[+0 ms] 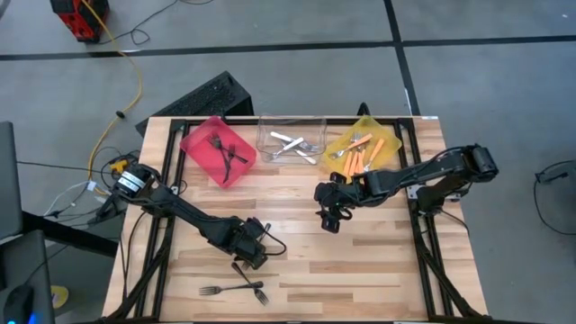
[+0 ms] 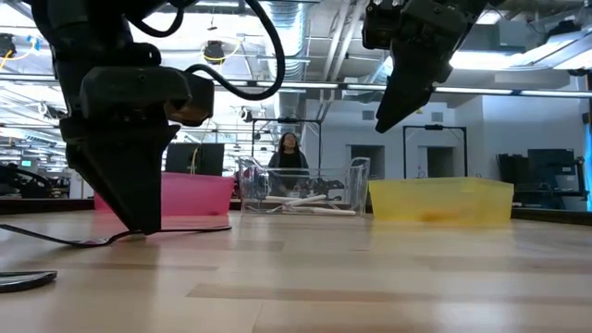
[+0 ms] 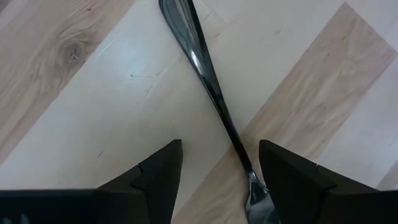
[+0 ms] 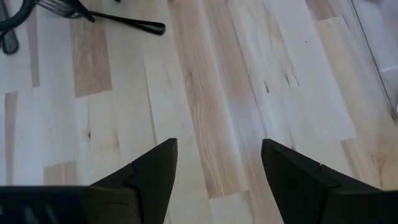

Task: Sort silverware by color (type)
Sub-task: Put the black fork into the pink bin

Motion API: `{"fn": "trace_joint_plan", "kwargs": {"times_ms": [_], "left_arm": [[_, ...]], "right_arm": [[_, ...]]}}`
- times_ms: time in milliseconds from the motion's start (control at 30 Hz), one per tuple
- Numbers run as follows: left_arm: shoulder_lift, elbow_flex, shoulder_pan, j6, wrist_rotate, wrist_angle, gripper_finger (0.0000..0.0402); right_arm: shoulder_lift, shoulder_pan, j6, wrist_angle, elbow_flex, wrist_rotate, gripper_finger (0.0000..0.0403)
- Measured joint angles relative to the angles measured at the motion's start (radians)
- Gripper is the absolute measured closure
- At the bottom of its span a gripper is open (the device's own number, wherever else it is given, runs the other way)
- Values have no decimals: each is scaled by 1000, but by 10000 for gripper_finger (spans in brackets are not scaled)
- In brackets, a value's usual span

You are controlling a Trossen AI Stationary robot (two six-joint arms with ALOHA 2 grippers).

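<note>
My left gripper (image 1: pixel 253 247) (image 3: pixel 217 180) is low on the near-left part of the table, open, fingertips down by the wood. A dark fork (image 3: pixel 205 68) (image 2: pixel 106 240) lies flat between its fingers, the neck close to one finger (image 3: pixel 292 186). My right gripper (image 1: pixel 330 214) (image 4: pixel 217 174) hangs open and empty over bare wood at mid-table. Two more forks (image 1: pixel 236 288) lie crossed near the near edge. The red bin (image 1: pixel 219 148) holds dark forks, the clear bin (image 1: pixel 290 139) silver ones, and the yellow bin (image 1: pixel 364 148) orange-handled ones. My left gripper comes at the dark fork from above, pointing down, with its fingers across the fork, which lies flat on the table. The fork's neck (image 3: pixel 244 163) runs right beside one finger's inner side. I cannot tell whether it touches.
The three bins stand in a row along the far edge. Bare wood lies between them and the grippers and across the table's right half. A person (image 2: pixel 289 153) sits in the room beyond. A dark cable (image 2: pixel 37 236) loops above the table by the left gripper.
</note>
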Motion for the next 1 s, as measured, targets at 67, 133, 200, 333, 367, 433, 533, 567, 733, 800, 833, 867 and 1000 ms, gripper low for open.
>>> {"fn": "trace_joint_plan", "kwargs": {"times_ms": [67, 133, 200, 333, 367, 433, 533, 567, 733, 800, 833, 867, 1000], "left_arm": [[1, 0, 0, 3, 3, -13, 211], [2, 0, 1, 12, 15, -27, 238], [2, 0, 1, 28, 21, -39, 275], [2, -1, 2, 25, 18, -53, 357], [2, -2, 3, 15, 18, -53, 378], [2, -2, 5, -3, 20, -53, 392], [-3, -3, 5, -5, 23, -51, 398], [-7, -4, 5, -5, 24, -50, 399], [-68, -11, 4, -5, 4, -60, 400], [-108, -14, 4, -8, -22, -80, 401], [-130, -14, 5, -8, -35, -80, 401], [-148, -14, 8, -8, -51, -81, 401], [-202, -16, 12, 0, -139, -102, 401]], "right_arm": [[0, 0, 0, -2, 0, 0, 143], [0, 0, 1, -2, 0, 0, 143], [0, 0, 1, -5, 0, 0, 143], [0, 0, 6, -6, 0, 0, 143], [0, 0, 6, -7, 0, 0, 143], [0, 0, 6, -9, 0, 0, 143], [0, 0, 7, -9, 0, 0, 143], [0, 0, 8, -8, 0, 0, 143], [0, 0, 10, -4, 0, 0, 143], [0, 0, 10, 1, 0, 1, 143], [0, 0, 10, 4, 0, 2, 143], [0, 0, 10, 10, 0, 2, 143], [0, 0, 28, 42, 0, 4, 143]]}}
